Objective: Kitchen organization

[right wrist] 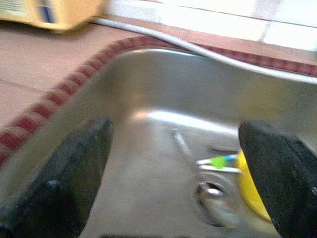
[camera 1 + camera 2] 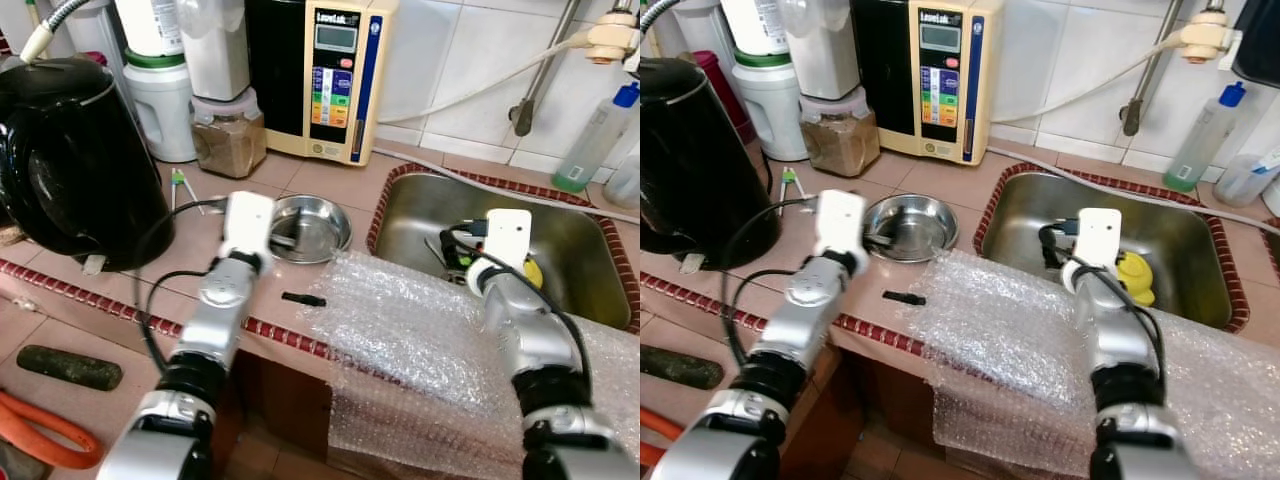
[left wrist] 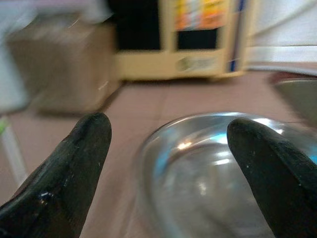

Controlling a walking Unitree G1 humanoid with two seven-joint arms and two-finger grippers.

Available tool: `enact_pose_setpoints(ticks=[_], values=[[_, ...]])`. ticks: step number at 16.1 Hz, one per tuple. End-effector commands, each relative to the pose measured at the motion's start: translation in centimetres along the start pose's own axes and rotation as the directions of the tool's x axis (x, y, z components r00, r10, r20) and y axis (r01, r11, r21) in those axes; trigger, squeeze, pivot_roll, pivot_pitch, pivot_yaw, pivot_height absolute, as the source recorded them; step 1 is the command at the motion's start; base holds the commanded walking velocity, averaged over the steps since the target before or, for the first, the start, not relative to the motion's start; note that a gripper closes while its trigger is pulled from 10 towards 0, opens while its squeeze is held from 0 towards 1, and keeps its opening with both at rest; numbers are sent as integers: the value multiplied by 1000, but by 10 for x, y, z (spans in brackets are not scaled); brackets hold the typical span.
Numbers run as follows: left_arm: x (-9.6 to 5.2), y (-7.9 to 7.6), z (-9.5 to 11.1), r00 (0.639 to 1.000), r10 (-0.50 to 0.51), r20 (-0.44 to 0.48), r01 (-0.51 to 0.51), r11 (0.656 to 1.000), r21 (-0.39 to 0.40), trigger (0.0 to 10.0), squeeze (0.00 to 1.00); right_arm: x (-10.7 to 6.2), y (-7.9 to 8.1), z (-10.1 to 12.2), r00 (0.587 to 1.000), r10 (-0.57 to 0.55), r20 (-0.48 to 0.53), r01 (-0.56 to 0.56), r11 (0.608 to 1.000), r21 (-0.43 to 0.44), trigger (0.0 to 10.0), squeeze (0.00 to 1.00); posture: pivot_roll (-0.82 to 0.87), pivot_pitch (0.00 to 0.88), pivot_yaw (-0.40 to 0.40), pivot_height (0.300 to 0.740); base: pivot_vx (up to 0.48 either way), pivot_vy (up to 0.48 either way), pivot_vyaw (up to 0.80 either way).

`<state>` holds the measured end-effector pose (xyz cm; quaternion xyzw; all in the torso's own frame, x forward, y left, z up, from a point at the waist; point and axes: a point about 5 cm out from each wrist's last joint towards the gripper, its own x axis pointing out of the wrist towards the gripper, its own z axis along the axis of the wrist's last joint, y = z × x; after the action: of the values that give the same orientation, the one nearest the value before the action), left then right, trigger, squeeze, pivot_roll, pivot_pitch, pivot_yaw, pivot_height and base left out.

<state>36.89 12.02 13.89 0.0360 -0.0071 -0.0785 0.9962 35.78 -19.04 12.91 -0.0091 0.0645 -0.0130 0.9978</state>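
Steel bowl (image 2: 310, 228) sat on the worktop (image 2: 320, 180), left of the sink (image 2: 560, 230). Left claw (image 3: 163, 163) hovered at its near rim, spread wide, empty. Right claw (image 1: 183, 163) hung open over the sink, empty.

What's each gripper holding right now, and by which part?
Nothing. The left gripper is open over the steel bowl, fingers apart, not gripping its rim. The right gripper is open above the sink.

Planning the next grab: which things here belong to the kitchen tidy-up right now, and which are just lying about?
In play:
left gripper, open at the steel bowl
right gripper, open over the sink
yellow item in the sink

Lying about:
black kettle
bubble wrap
water ionizer
jar
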Motion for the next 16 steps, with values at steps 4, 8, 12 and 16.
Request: enact_pose_setpoints(ticks=[4,8,12,16], values=[[5,8,-9,987,99,-130,-112,988,-102,10000,396,-20,69,-4,964,259,58,-253,963,-90,10000,1000,135,0,-1,740,0,0,0],[7,5,-15,977,99,-191,-127,982,-143,10000,0,-35,92,2,916,386,113,-363,914,-179,10000,1000,130,0,-1,740,0,0,0],[7,2,-18,969,78,-236,-120,978,-172,0,0,-41,98,12,887,435,155,-393,888,-239,10000,1000,135,0,-6,740,0,0,0],[7,3,-19,967,67,-244,-116,974,-194,0,0,-41,102,15,875,457,161,-408,874,-265,10000,1000,143,0,-11,740,0,0,0]])
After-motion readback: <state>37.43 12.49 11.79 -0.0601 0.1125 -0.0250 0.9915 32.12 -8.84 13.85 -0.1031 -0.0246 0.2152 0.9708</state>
